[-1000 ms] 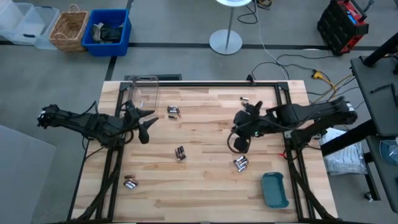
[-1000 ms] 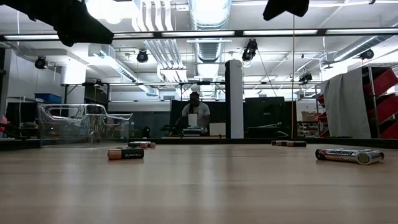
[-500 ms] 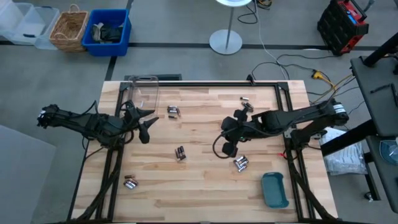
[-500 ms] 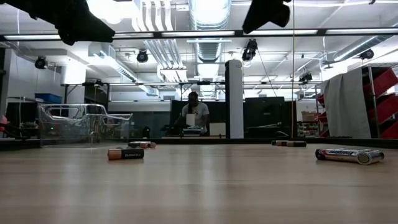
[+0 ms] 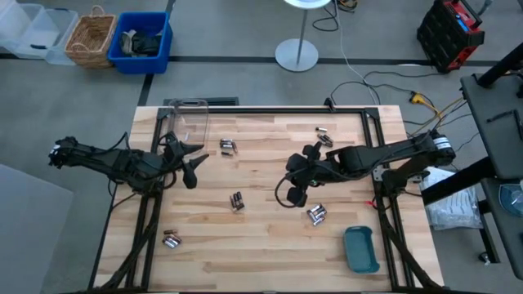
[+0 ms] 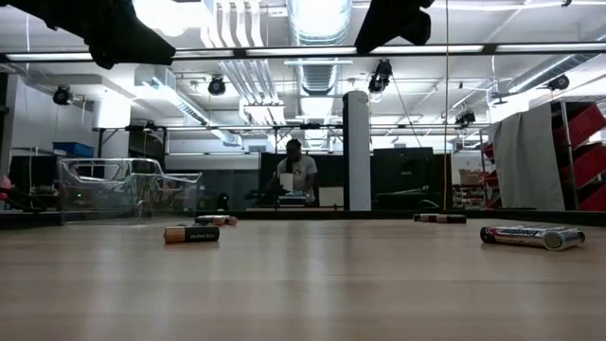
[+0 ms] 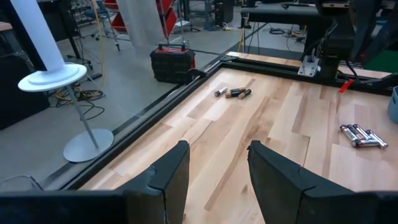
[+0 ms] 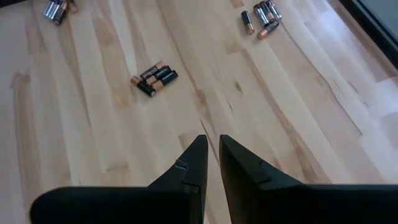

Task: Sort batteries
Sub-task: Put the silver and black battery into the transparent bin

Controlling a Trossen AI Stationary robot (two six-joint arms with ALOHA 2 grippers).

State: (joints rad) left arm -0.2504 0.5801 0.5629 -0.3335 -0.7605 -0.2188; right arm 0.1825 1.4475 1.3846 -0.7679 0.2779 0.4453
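The right gripper (image 5: pixel 288 196) has been carried to the left over the last second, from above the right part of the table (image 5: pixel 270 245) towards its middle, and it is now held in the air, clear of the wood. Its fingers (image 8: pixel 194 163) are seen almost pressed together, with only a thin gap between them, and nothing is held.

The batteries lie in small groups and none has been moved. One group (image 5: pixel 237 201) is near the middle of the table, just left of the right gripper; the same group (image 8: pixel 154 78) is seen ahead of the fingers in the right wrist view. Another group (image 5: pixel 316 214) lies just to the right of the gripper and a little nearer, close to the teal tray (image 5: pixel 361 249) at the near right corner.

The left gripper (image 5: pixel 189 163) waits at the left side, beside the clear plastic box (image 5: pixel 188 120), with its fingers (image 7: pixel 171 174) spread and empty.

The move is judged to be an approach to the middle group. No battery is yet sorted, and the fingers must first be opened.
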